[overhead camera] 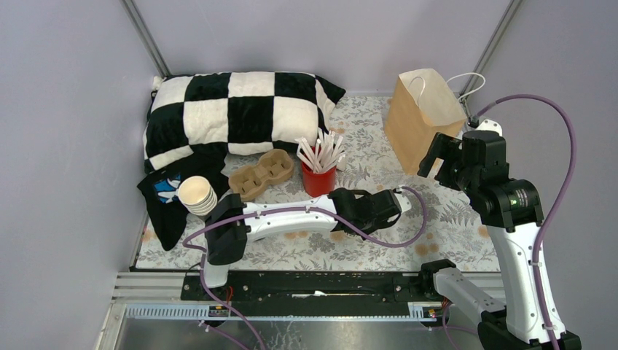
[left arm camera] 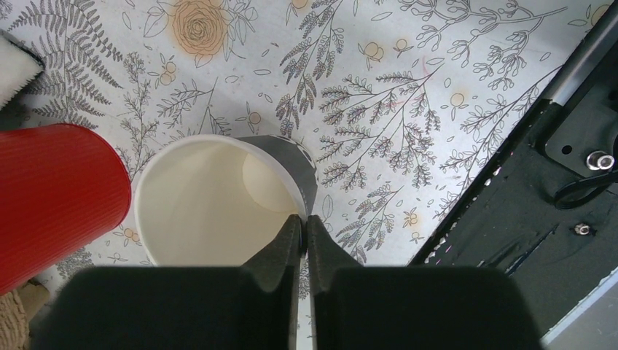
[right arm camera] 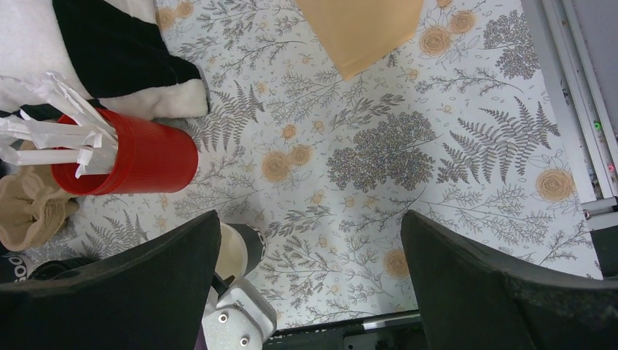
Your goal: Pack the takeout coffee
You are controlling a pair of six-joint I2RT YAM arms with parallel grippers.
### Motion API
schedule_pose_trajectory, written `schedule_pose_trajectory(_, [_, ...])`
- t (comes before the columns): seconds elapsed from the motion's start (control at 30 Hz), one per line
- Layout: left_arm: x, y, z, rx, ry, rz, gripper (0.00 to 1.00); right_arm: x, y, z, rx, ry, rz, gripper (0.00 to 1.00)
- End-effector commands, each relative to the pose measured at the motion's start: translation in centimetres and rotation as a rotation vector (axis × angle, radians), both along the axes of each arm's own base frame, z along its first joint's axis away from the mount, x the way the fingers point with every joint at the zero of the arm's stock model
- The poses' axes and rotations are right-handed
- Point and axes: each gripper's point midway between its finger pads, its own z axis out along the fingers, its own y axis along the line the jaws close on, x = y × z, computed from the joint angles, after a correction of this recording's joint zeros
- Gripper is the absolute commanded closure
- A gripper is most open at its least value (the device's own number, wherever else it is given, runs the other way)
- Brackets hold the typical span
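Observation:
A dark-sided paper cup point(left arm camera: 211, 204), white inside and with its top uncovered, stands on the floral table cover. My left gripper point(left arm camera: 304, 222) is shut on the cup's right rim, one finger inside the wall and one outside. The right wrist view shows the same cup point(right arm camera: 244, 248) beside the left gripper's white body point(right arm camera: 237, 313). From above, the left gripper point(overhead camera: 393, 204) hides the cup. My right gripper point(overhead camera: 437, 164) hangs wide open in front of the brown paper bag point(overhead camera: 423, 117), high over the table, with nothing between its fingers point(right arm camera: 131, 284).
A red cup of white paper-wrapped sticks point(overhead camera: 318, 175) stands just left of the held cup. A cardboard cup carrier point(overhead camera: 260, 173), a stack of lidless cups point(overhead camera: 197, 195), a checkered pillow point(overhead camera: 233, 117) and black cloth point(overhead camera: 171, 204) fill the left side.

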Motion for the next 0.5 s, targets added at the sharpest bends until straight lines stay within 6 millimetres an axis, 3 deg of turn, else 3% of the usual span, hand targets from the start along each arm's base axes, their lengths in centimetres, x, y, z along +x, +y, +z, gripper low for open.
schedule_pose_trajectory(0.0, [0.5,-1.9,2.3,-0.073,-0.043,-0.02,0.76,0.2,0.2,0.3,0.009,-0.014,0.003,0.0])
schedule_pose_trajectory(0.13, [1.0,-1.4,5.3,-0.096,-0.082,0.0,0.5,0.4,0.2,0.3,-0.008,-0.006,0.018,0.0])
schedule_pose_trajectory(0.27, [0.8,1.3,9.6,-0.139,-0.079,0.102,0.32,0.8,0.6,0.0,-0.015,0.011,0.046,0.0])
schedule_pose_trajectory(0.37, [0.9,5.9,11.1,-0.153,-0.063,0.26,0.21,1.2,1.5,-0.4,0.004,0.023,0.088,0.0])
schedule_pose_trajectory(0.47, [1.6,12.1,10.2,-0.124,0.005,0.47,0.12,1.5,2.4,-0.9,0.029,0.038,0.131,0.0])
